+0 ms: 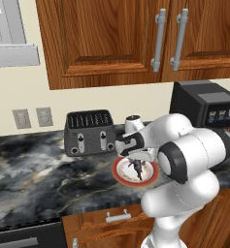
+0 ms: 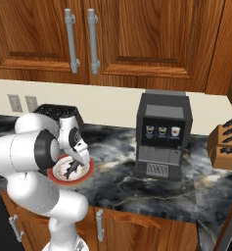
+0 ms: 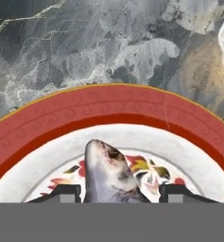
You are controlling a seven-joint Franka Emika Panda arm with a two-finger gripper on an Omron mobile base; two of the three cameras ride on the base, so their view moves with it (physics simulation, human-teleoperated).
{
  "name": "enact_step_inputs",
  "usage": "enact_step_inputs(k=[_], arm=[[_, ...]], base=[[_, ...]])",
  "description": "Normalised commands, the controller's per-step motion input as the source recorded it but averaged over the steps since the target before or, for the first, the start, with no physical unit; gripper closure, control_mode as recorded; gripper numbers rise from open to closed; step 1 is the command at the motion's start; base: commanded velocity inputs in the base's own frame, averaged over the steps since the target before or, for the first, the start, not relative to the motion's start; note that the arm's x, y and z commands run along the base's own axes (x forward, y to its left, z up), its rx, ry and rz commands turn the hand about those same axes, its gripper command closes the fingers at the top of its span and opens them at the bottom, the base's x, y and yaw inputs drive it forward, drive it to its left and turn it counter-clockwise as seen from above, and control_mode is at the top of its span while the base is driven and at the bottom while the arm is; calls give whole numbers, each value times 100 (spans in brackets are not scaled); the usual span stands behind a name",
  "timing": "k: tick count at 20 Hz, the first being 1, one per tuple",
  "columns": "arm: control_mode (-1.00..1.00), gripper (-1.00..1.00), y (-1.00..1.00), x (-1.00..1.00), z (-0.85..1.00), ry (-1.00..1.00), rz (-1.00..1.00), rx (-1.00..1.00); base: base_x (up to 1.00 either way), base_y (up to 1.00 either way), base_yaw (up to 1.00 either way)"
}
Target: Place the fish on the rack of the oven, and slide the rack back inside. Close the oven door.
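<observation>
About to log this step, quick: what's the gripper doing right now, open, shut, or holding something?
Gripper: open, one fingertip on either side of the fish on the red-rimmed plate; not yet closed on it.

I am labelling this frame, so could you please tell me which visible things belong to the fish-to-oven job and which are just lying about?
Part of the job:
- fish, lying on the plate
- gripper, its fingertips either side of the fish

Just lying about:
- red-rimmed plate
- toaster
- coffee machine
- knife block
- marble counter
</observation>
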Motion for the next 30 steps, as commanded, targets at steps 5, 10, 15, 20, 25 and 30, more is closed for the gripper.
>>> enact_step_inputs(k=[5, 10, 15, 20, 25, 30], arm=[[-100, 100, -1, -30, 83, 0, 5, 0], [-100, 100, -30, -56, 92, 0, 4, 0], [-100, 100, -47, -54, 63, -6, 3, 3], [-100, 100, -56, -50, 49, -7, 5, 5], [-100, 100, -40, -17, 28, -2, 6, 4], [-100, 100, -17, 0, 19, 0, 5, 0]], base=[[0, 0, 0], [0, 0, 0], [0, 0, 0], [0, 0, 0], [0, 0, 0], [0, 0, 0]])
